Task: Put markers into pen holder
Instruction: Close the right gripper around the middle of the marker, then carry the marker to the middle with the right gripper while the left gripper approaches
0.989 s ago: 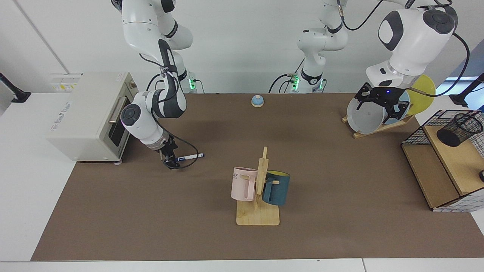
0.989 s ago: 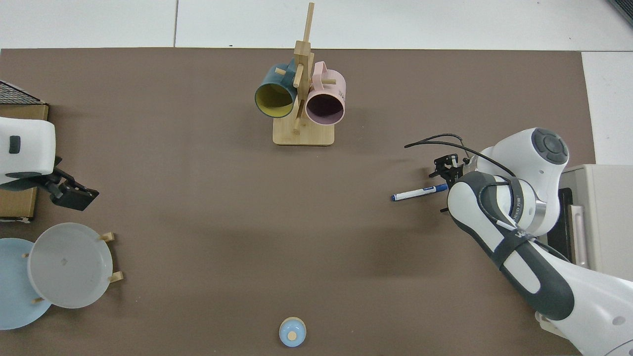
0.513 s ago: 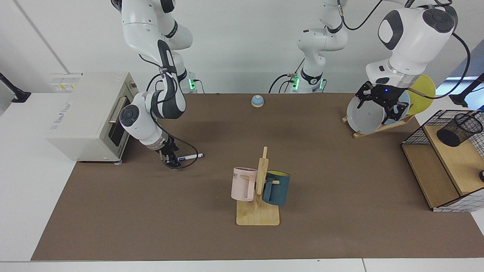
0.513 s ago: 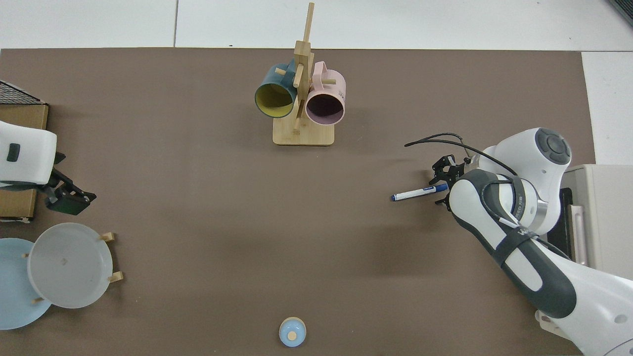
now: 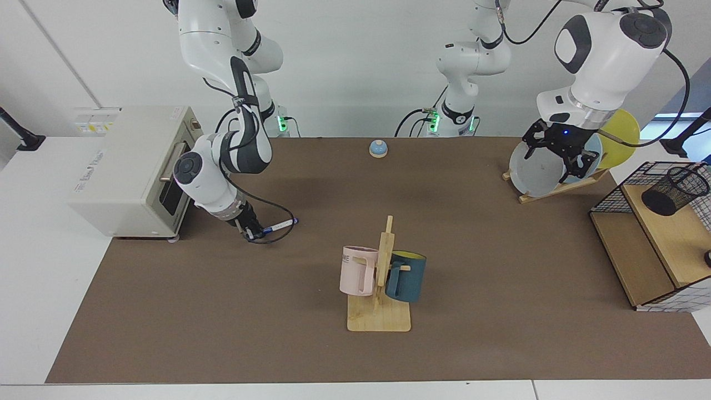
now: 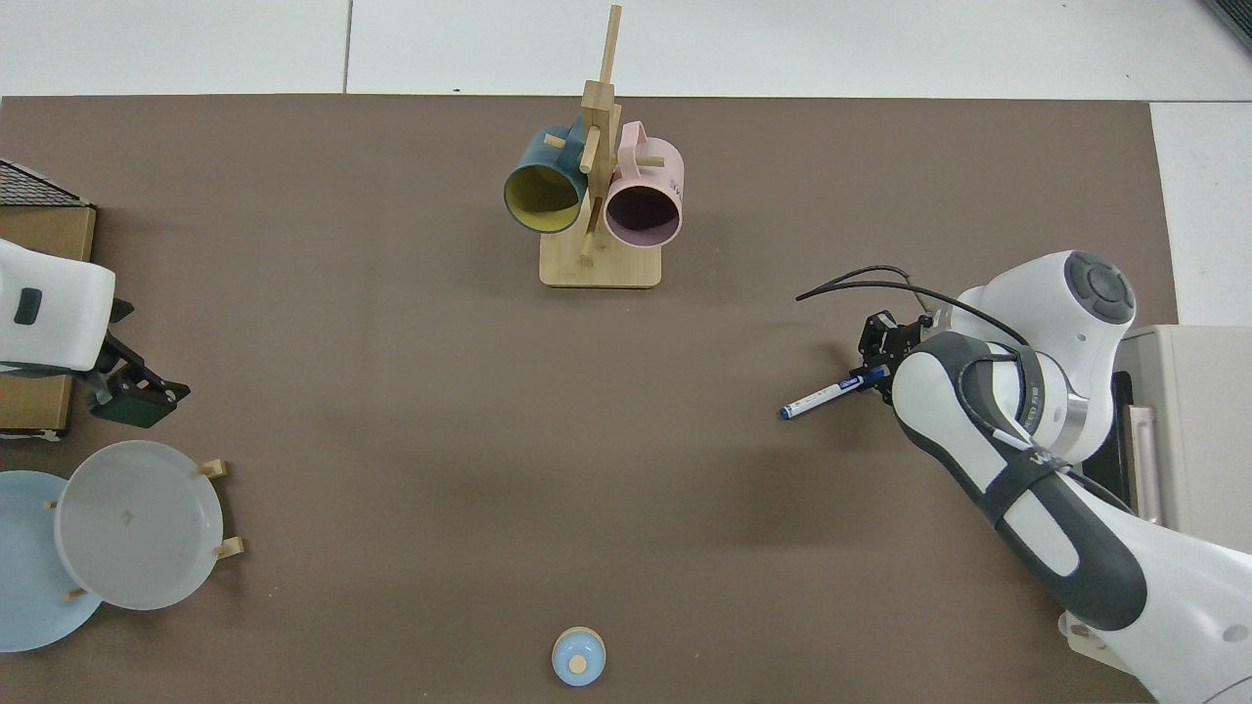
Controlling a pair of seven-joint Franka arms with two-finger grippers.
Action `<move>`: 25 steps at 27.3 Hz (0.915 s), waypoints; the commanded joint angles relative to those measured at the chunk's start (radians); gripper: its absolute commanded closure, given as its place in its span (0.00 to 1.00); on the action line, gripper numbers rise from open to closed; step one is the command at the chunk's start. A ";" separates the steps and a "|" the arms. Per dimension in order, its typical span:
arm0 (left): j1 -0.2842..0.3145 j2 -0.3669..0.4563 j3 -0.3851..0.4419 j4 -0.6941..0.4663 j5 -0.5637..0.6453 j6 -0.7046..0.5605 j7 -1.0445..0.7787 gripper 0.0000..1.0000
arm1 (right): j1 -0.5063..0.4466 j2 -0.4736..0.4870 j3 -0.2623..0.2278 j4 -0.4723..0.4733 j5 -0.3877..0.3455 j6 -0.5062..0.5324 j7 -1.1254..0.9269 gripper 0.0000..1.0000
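The marker (image 5: 279,225) has tilted, its end hidden in right claw (image 5: 254,233).

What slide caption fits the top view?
Right gripper shut on white blue-capped marker, one end raised; left gripper waits by plates.

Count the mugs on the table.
2. The pink mug and the dark blue mug hang on opposite sides of the wooden mug rack at mid-table. None shows elsewhere.

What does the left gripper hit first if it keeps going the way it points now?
Probably the grey plate in the wooden rack. In the facing view the left gripper hangs above and in front of it, pointing down. The top view puts it beside the rack, so it may reach the mat instead.
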 commanded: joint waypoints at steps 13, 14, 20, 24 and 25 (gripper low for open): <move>-0.029 -0.015 -0.012 -0.025 0.011 0.061 0.450 0.00 | -0.001 -0.152 0.013 0.215 0.247 -0.429 0.135 1.00; -0.038 -0.012 -0.012 -0.020 0.010 0.061 0.472 0.00 | 0.001 -0.163 0.016 0.220 0.258 -0.436 0.162 1.00; -0.068 -0.002 -0.024 0.017 0.003 0.052 0.467 0.00 | 0.056 -0.200 0.055 0.253 0.338 -0.455 0.326 1.00; -0.071 -0.002 -0.058 0.064 0.005 0.029 0.432 0.00 | 0.134 -0.215 0.056 0.266 0.353 -0.437 0.468 1.00; -0.071 -0.002 -0.069 0.077 0.005 0.013 0.414 0.00 | 0.151 -0.217 0.056 0.266 0.359 -0.432 0.492 1.00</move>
